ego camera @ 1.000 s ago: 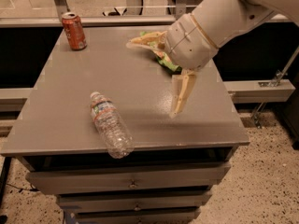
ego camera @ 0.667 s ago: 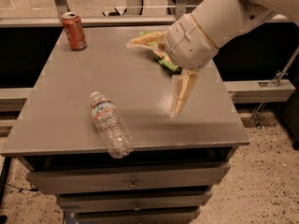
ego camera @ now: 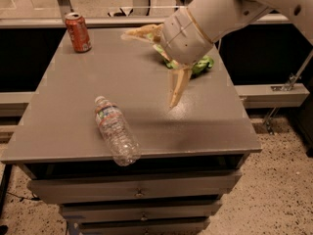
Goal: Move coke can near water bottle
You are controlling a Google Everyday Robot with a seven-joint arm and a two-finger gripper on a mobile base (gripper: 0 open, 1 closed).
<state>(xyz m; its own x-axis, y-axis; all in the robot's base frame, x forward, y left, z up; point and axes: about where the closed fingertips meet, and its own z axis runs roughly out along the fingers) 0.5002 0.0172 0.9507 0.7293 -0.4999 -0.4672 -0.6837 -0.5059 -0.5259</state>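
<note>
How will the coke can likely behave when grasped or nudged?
The coke can stands upright at the far left corner of the table, so a high nudge would probably tip it, then it might roll. Thin aluminium likely dents under a hard squeeze. Whether it is full cannot be seen. The gripper hangs above mid-table, well apart from it.

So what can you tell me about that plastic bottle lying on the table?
The bottle is clear, crinkled plastic with a white cap and a red-and-green label band near the neck. It lies on its side on the grey table, cap toward the back, base reaching the front edge. Only the table touches it. The end effector hangs above the table further right in the view, apart from it. The can stands far off at the back left corner.
</note>
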